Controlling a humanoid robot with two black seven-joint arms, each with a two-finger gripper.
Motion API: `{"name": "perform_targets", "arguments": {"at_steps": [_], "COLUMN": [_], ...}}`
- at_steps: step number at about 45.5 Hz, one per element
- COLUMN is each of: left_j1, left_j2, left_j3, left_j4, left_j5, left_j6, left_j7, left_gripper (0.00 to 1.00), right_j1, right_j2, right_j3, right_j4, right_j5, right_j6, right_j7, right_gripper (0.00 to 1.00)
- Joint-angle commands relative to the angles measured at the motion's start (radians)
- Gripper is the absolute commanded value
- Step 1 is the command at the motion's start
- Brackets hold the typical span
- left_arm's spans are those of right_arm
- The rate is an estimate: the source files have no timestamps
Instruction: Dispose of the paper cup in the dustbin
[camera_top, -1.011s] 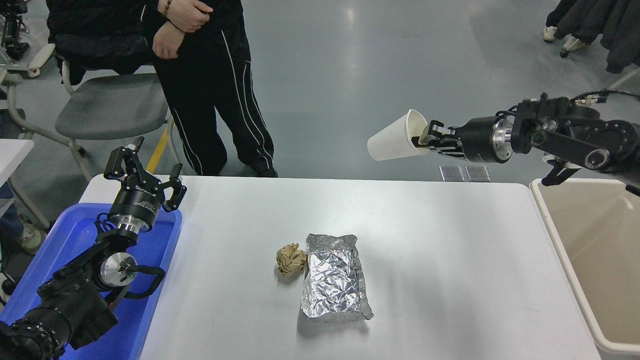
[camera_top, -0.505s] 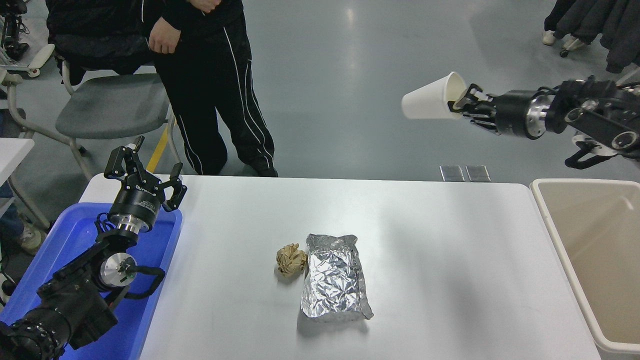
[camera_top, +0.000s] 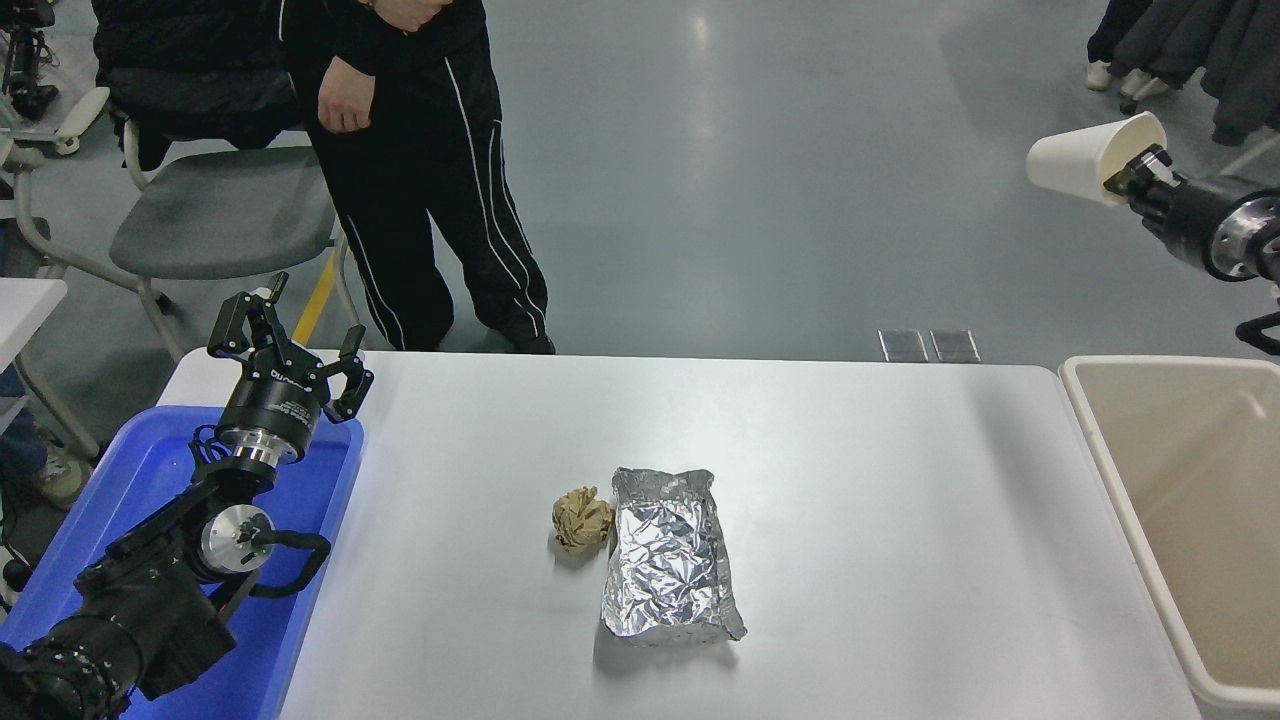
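1. One second has carried the paper cup (camera_top: 1090, 160) a long way: it was already well above the table by its far edge, left of the bin, and now hangs high at the picture's upper right, lying on its side with its base pointing left.
2. The right gripper (camera_top: 1135, 172) still pinches the cup at its rim, one finger inside the mouth; most of the arm has slid off the right edge of the view.
3. The dustbin (camera_top: 1100, 440) stands against the table's right end, open and showing nothing inside in the part visible. The cup is now above and beyond its far rim, so I judge the carry nearly finished, with lowering and letting go left to do.
4. The left gripper (camera_top: 290, 345) is parked over the blue tray (camera_top: 130, 470), fingers spread, holding nothing.
5. A crumpled brown paper ball (camera_top: 582, 518) and a foil packet (camera_top: 668, 570) lie unmoved mid-table, touching each other.
6. A person (camera_top: 420, 150) stands at the far side, well clear of the cup's path.
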Motion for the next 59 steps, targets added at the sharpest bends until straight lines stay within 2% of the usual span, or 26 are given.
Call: {"name": "perform_targets", "arguments": {"at_steps": [1, 9, 18, 32, 59], "left_j1": [0.000, 0.000, 0.000, 0.000, 0.000], "left_j2": [0.000, 0.000, 0.002, 0.000, 0.000], "left_j3": [0.000, 0.000, 0.000, 0.000, 0.000], "left_j4": [0.000, 0.000, 0.000, 0.000, 0.000], "left_j5": [0.000, 0.000, 0.000, 0.000, 0.000], "left_j6": [0.000, 0.000, 0.000, 0.000, 0.000], "left_j7": [0.000, 0.000, 0.000, 0.000, 0.000], "left_gripper": [1.00, 1.00, 1.00, 1.00, 1.00], "right_j1": [-0.134, -0.239, -0.335, -0.449, -0.495], "right_j2": [-0.029, -0.030, -0.023, 0.013, 0.122], "right_j3": [0.046, 0.070, 0.149, 0.227, 0.225], "right_j4": [-0.058, -0.079, -0.098, -0.081, -0.052], "right_j5": [0.018, 0.018, 0.017, 0.020, 0.015], "right_j6": [-0.196, -0.305, -0.359, -0.351, -0.348], "right_j7": [-0.091, -0.120, -0.149, -0.149, -0.149], "right_gripper": [0.00, 0.00, 0.00, 0.00, 0.00]}}
